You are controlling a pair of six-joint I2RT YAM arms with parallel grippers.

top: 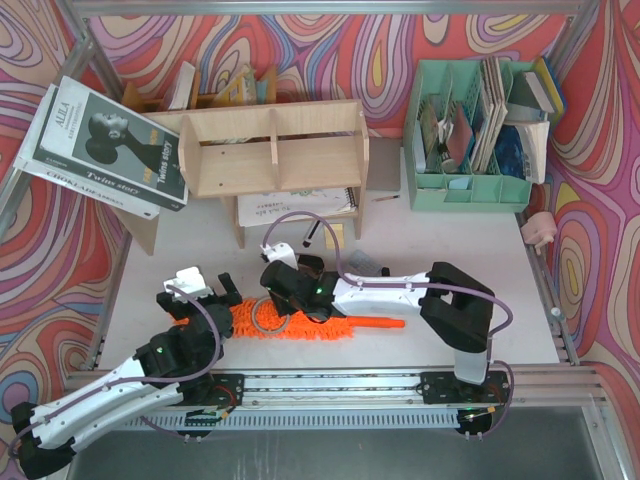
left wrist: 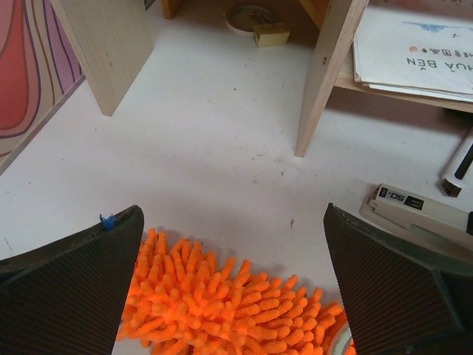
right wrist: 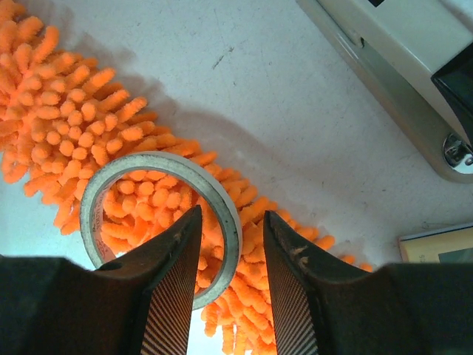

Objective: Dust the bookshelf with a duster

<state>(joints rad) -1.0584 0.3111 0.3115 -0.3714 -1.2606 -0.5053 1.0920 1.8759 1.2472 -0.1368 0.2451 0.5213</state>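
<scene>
Duster (top: 320,328) lies flat on the white table (left wrist: 222,133), just in front of my two bases. Its fluffy orange length runs left to right and its thin handle (top: 385,323) points right. My left gripper (left wrist: 234,211) hangs over the left end with its fingers spread fully wide and nothing between them but table and orange fluff.

A grey tape ring (right wrist: 159,163) rests on top of the fluff near the middle. My right gripper (right wrist: 230,214) sits low over it, one finger inside the ring and one outside, so the ring's wall runs through the gap. The fingers stand narrow, yet fluff shows on both sides of the wall — I see no pad pressing on it.

Just beyond, a beige plastic tool (right wrist: 384,66) lies on the table, apart from the duster. Farther back stands the bookshelf (top: 270,150), its legs on the table and not touching the duster. A booklet (left wrist: 414,52) lies on its lower tier and a black pen (top: 312,235) lies just in front. A stack of books (top: 105,150) rests tilted at its left end. To its right a mint-green organiser (top: 470,185) holds books upright — and a darker wooden rack (top: 215,95) shows behind the shelf.
</scene>
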